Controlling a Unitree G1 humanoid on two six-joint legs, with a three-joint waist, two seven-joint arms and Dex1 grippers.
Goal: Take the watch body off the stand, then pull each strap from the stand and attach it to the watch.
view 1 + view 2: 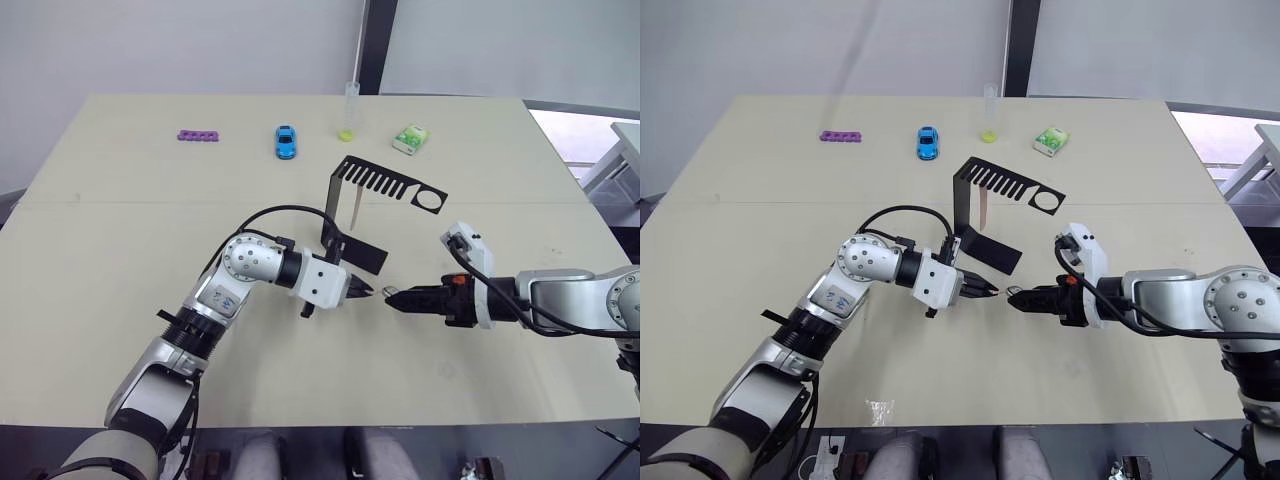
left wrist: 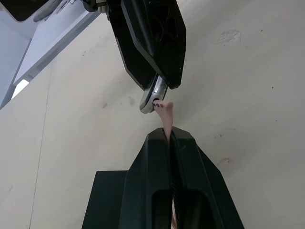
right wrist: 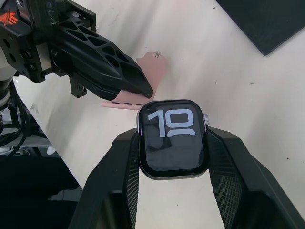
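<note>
My right gripper (image 1: 392, 297) is shut on the watch body (image 3: 174, 138), a small square case with a black screen and grey rim, held well above the table. My left gripper (image 1: 362, 291) faces it fingertip to fingertip and is shut on a pale pink strap (image 2: 165, 113). The strap's end touches the edge of the watch body (image 2: 153, 95). Behind both grippers stands the black stand (image 1: 385, 180). A second pink strap (image 1: 354, 212) hangs from its slotted top arm.
Along the far side of the table lie a purple perforated strip (image 1: 199, 135), a blue toy car (image 1: 286, 141), a clear tube (image 1: 350, 110) and a green-and-white packet (image 1: 411, 138). A small clear bag (image 1: 880, 408) lies near the table's front edge.
</note>
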